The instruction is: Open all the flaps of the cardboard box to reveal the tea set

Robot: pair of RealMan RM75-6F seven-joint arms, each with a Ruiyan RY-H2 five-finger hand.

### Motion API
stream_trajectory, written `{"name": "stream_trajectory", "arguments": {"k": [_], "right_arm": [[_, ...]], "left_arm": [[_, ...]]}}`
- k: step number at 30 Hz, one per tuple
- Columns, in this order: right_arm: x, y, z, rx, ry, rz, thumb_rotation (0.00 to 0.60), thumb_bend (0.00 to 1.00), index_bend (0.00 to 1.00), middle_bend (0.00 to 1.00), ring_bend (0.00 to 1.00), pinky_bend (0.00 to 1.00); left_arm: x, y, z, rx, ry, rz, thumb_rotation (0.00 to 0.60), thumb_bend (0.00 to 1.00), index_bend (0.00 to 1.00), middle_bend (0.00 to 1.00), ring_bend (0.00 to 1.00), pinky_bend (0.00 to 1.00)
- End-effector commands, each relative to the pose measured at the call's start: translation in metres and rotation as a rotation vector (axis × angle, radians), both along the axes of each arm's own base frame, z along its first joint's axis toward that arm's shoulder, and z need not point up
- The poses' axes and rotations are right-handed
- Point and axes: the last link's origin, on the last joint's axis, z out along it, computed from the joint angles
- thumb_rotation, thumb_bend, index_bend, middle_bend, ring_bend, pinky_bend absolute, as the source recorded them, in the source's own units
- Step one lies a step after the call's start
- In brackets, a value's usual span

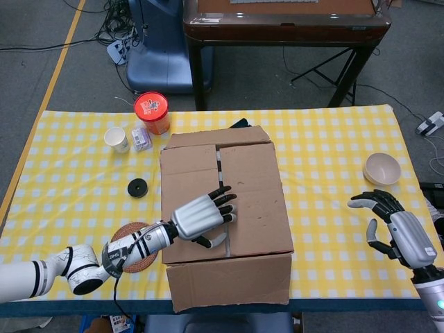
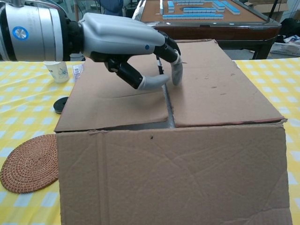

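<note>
From the head view, the cardboard box (image 1: 223, 208) sits in the middle of my surface (image 1: 326, 152), which is covered in a yellow checked cloth, its two top flaps lying flat and meeting along a narrow seam. My left robot hand (image 1: 202, 216) reaches over the left flap (image 1: 189, 187), fingers curled down with the tips at the seam, holding nothing. My right robot hand (image 1: 394, 227) hovers off to the right near the surface's edge, well apart from the box, fingers spread and empty. A pale bowl (image 1: 382, 168) lies just beyond it. On the left I see a paper cup (image 1: 116, 139), an orange tub with a red lid (image 1: 152, 112), a small black disc (image 1: 137, 187) and a woven coaster (image 1: 132, 246) under my left forearm.

From the chest view, my left robot hand (image 2: 129, 47) hangs above the box top, fingertips (image 2: 176, 75) touching the cardboard right by the seam, thumb pointing toward the gap. The flaps are closed; the right flap (image 2: 220, 89) lies flat. The coaster (image 2: 29, 161) lies beside the box's front left corner.
</note>
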Motion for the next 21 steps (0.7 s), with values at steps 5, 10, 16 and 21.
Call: {"name": "stream_trajectory", "arguments": {"k": [5,10,16,21], "right_arm": [[-0.0021,0.0014,0.0007,-0.002,-0.005,-0.003,0.600,0.77,0.29,0.25,0.16,0.09],[-0.0029,0.0021,0.0007,-0.003,-0.007,-0.005,0.600,0.77,0.29,0.25,0.16,0.09],[-0.0029,0.0033,-0.0001,0.002,-0.016,-0.007,0.600,0.77,0.29,0.25,0.16,0.09],[-0.0029,0.0044,0.0003,0.005,-0.023,-0.008,0.600,0.77,0.29,0.25,0.16,0.09]], "left_arm": [[0.0005,-0.0018,-0.0037,0.031,0.024,-0.034,0.169,0.55,0.43,0.28,0.09,0.00],[-0.0003,-0.0016,-0.0030,0.061,0.027,-0.052,0.167,0.55,0.47,0.33,0.12,0.00],[-0.0047,-0.0006,-0.0027,0.081,0.045,-0.059,0.157,0.55,0.50,0.36,0.14,0.00],[-0.0064,-0.0009,-0.0026,0.110,0.050,-0.086,0.156,0.55,0.51,0.37,0.15,0.00]]}}
